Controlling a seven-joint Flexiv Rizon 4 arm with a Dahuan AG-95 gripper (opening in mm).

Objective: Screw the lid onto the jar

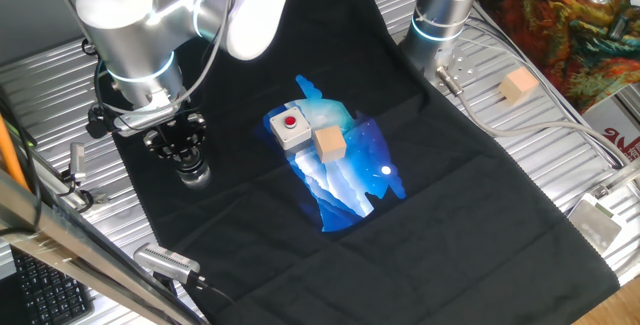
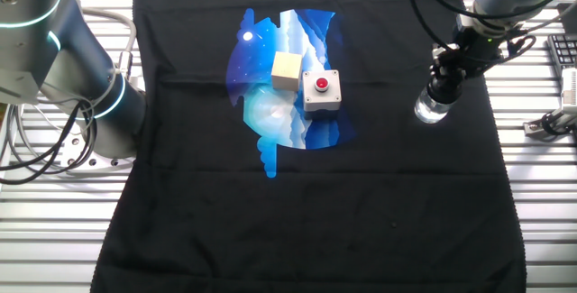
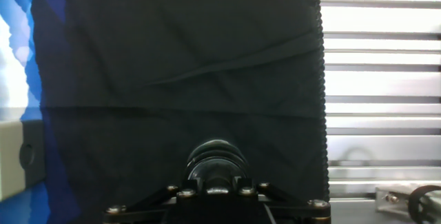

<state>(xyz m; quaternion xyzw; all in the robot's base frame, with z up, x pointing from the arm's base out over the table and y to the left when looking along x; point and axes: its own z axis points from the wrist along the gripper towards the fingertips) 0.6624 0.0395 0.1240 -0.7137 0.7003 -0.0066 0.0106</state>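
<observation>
The jar is a short clear glass cylinder standing upright on the black cloth at the left; it also shows in the other fixed view. The black lid sits on top of the jar, and my gripper comes straight down and is shut on the lid. In the hand view the ribbed black lid shows between the jaws of my gripper, with the jar hidden under it. The lid's white piece is not visible.
A grey box with a red button and a tan wooden cube sit mid-cloth on the blue print. A second cube lies on the metal table. Another arm's base stands at the back. The cloth edge runs close beside the jar.
</observation>
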